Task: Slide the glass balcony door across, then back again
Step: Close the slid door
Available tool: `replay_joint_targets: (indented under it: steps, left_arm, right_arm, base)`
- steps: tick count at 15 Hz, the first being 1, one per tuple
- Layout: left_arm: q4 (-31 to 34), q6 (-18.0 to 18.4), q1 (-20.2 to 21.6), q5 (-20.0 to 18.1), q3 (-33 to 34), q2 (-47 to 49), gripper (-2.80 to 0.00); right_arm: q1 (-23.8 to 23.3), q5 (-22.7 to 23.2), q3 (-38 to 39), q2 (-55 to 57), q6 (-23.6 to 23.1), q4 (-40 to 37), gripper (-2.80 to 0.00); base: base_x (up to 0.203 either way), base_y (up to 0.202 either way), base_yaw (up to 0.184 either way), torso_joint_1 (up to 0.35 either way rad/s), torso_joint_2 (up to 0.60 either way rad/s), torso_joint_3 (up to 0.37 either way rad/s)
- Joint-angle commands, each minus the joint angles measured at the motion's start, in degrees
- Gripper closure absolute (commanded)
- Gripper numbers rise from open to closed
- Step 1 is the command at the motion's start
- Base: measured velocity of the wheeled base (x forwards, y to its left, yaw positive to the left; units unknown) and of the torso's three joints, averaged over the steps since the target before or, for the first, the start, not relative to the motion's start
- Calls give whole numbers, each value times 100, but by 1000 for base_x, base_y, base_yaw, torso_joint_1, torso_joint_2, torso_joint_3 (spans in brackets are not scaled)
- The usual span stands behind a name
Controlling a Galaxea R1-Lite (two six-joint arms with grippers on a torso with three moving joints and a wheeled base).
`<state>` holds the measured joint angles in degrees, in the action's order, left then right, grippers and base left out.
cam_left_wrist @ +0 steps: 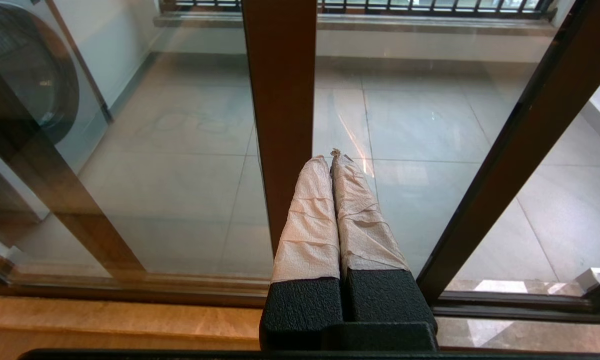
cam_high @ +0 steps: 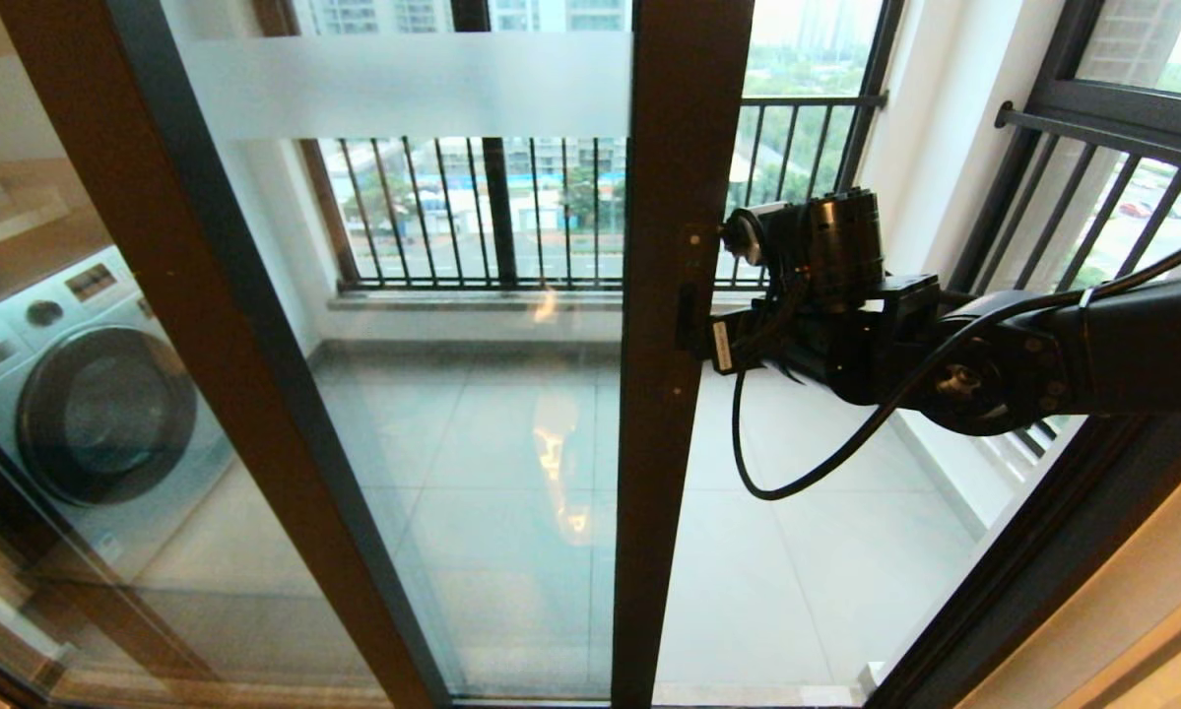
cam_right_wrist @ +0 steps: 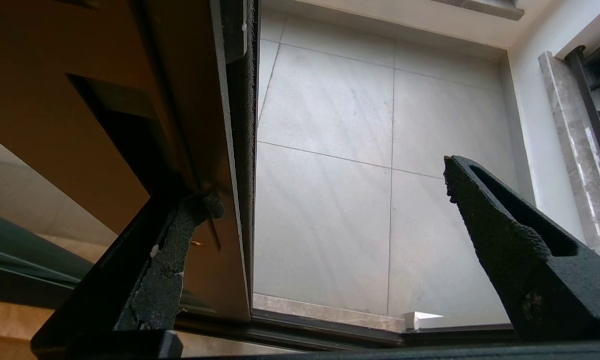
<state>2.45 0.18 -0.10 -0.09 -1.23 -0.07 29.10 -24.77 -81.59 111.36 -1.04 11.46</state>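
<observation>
Right end effector (cam_high: 718,335) spread at glass balcony door (cam_high: 684,197) stile, fingertips hidden.

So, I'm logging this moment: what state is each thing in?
glass balcony door: partly slid open, gap on its right.
right tool: open, one finger against the door's stile edge.
left tool: shut, held before the door frame, gripping nothing.
washing machine: door closed.
</observation>
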Motion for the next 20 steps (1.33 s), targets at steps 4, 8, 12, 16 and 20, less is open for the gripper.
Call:
replay_joint_targets:
  steps: [4, 8, 12, 16, 20]
  left_arm:
    - [1, 0, 1, -8, 0, -1, 0]
    - [1, 0, 1, 0, 0, -1, 0]
    - [1, 0, 1, 0, 0, -1, 0]
    - [1, 0, 1, 0, 0, 6, 0]
    - [1, 0, 1, 0, 0, -1, 0]
  right_arm:
    - [-107, -36, 20, -35, -100, 5, -280]
    - [-192, -28, 19, -35, -125, 5, -280]
    - [-266, -34, 20, -35, -213, 5, -280]
    - [-371, -36, 57, -70, -256, 5, -280]
    - [-502, -28, 214, -114, -239, 32, -280]
  base:
    - [0, 0, 0, 0, 0, 0]
    - [0, 0, 0, 0, 0, 0]
    - [0, 0, 0, 0, 0, 0]
    - [0, 0, 0, 0, 0, 0]
    - [0, 0, 0, 0, 0, 0]
